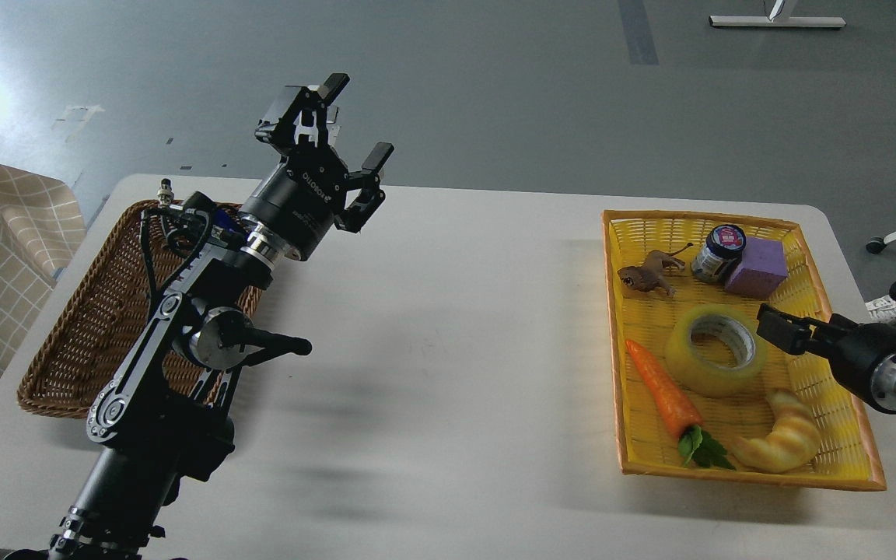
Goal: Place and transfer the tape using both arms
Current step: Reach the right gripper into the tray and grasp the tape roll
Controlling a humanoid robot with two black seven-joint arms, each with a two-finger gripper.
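Brown woven wicker forms the long shallow basket (67, 350) at the left of the frame, lying on the pale grey worktop (456, 350). A beige checked cloth (5, 225) shows at the far left edge. The black jointed left arm (160, 365) rises from the lower left across the wicker basket, and its left hand (355, 124) stands in the upper left of the frame, above the worktop's far edge, its two fingers spread wide and holding nothing.

At the right of the frame sits a yellow woven plastic tray (845, 443) with an orange rim. In its upper part lie a small brown toy animal (650, 276), a small jar with a dark lid (719, 253) and a purple foam block (757, 268), the jar touching the block. In the tray's middle lies the wide roll of translucent yellow packing tape (716, 350), flat, its grey-white core facing up. An orange toy carrot with green leaves (666, 397) lies just left of it, and a tan curved croissant (782, 443) just below it.

The black right arm (883, 365) enters at the right edge. Its right hand (786, 330) reaches over the tray, close to the tape's right side; I cannot tell how far its fingers are parted.
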